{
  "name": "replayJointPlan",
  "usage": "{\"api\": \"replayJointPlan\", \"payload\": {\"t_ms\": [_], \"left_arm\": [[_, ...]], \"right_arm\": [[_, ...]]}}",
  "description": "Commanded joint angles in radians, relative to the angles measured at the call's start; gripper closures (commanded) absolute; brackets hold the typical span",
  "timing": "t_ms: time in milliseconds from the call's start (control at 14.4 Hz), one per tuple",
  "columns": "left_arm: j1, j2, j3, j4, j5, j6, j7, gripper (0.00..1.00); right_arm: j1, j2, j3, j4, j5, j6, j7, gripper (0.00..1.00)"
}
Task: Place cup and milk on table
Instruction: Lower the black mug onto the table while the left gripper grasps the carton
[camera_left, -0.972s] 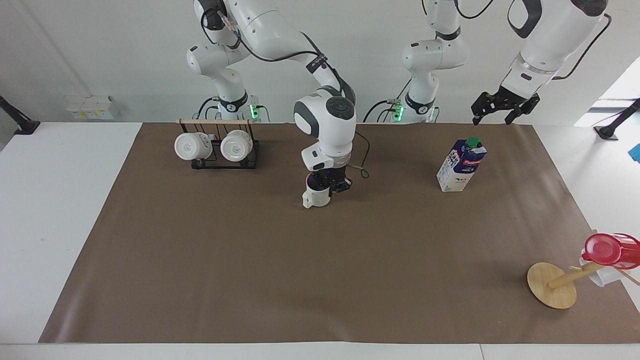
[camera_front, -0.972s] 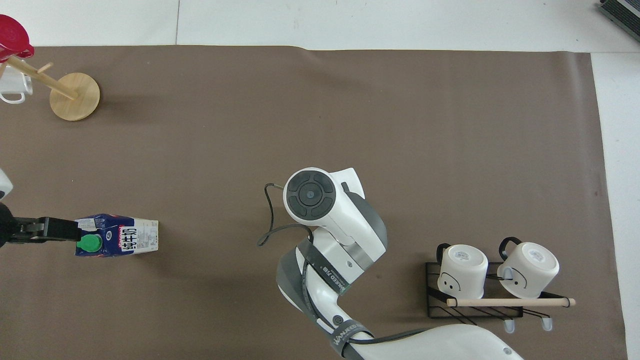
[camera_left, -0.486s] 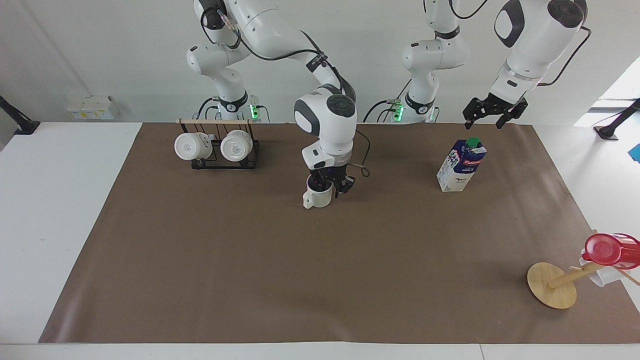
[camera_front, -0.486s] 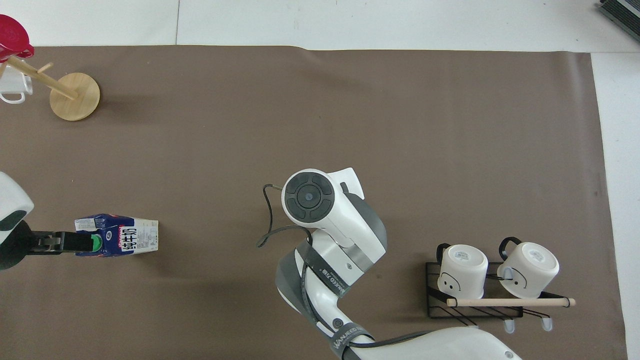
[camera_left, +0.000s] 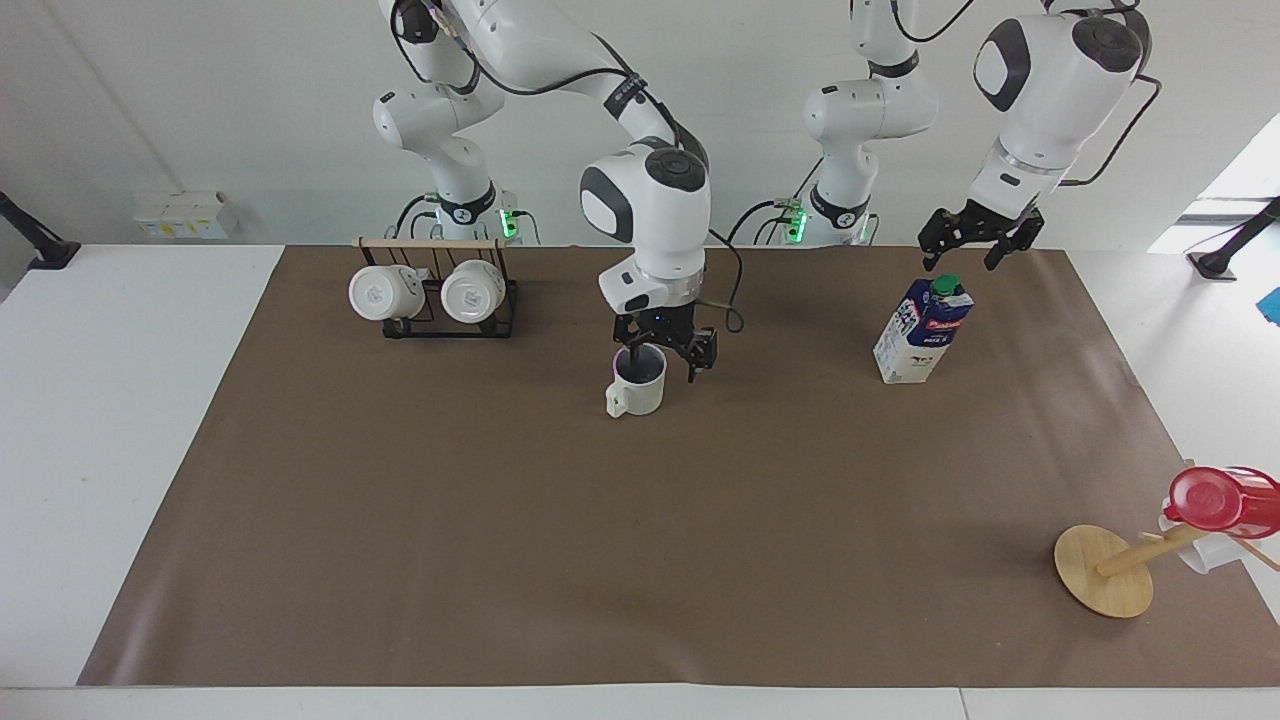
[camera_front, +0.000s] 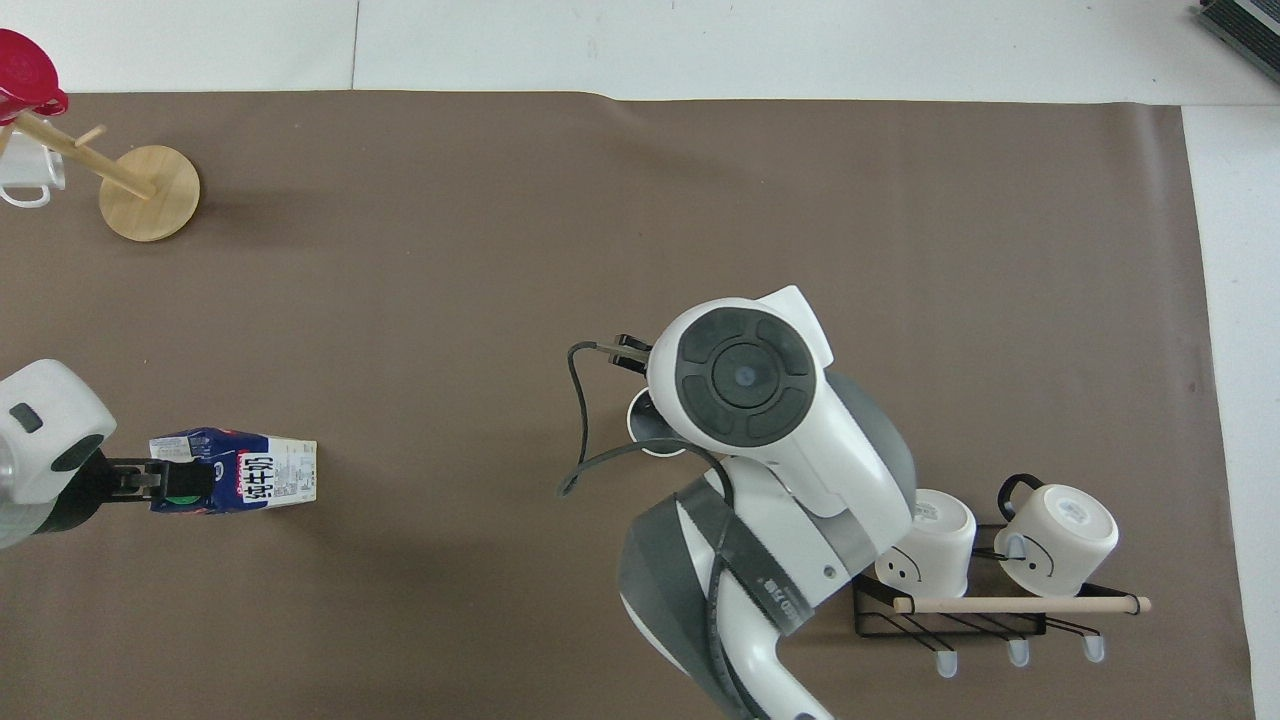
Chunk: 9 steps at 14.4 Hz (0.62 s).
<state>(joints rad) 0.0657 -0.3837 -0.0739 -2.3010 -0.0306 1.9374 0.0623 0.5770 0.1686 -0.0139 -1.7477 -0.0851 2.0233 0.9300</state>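
Cup (camera_left: 639, 381) at frame centre and milk (camera_left: 923, 330) at upper right both stand on the desk (camera_left: 400, 520), right end effector (camera_left: 665, 357) released over the cup, left end effector (camera_left: 978, 240) open and coming down to grasp the milk: task not done yet.

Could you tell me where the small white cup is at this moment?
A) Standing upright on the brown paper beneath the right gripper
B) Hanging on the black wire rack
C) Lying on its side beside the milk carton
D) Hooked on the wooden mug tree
A: the cup stands upright on the brown paper of the table, and the right gripper is open just above it, not gripping it.
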Motion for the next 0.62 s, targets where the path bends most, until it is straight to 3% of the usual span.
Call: {"api": "replayJointPlan", "payload": {"t_ms": [0,556], "left_arm": [[-0.001,-0.030,-0.001,-0.080,0.014,0.084,0.011,0.00],[-0.003,-0.007,-0.001,-0.121,0.014,0.190,0.008,0.00]], "right_arm": [[-0.063,-0.050,0.005,-0.021,0.027,-0.047,-0.095,0.00],[-0.278,-0.168,-0.003,-0.018,0.027,-0.153,-0.350,0.00]]}}
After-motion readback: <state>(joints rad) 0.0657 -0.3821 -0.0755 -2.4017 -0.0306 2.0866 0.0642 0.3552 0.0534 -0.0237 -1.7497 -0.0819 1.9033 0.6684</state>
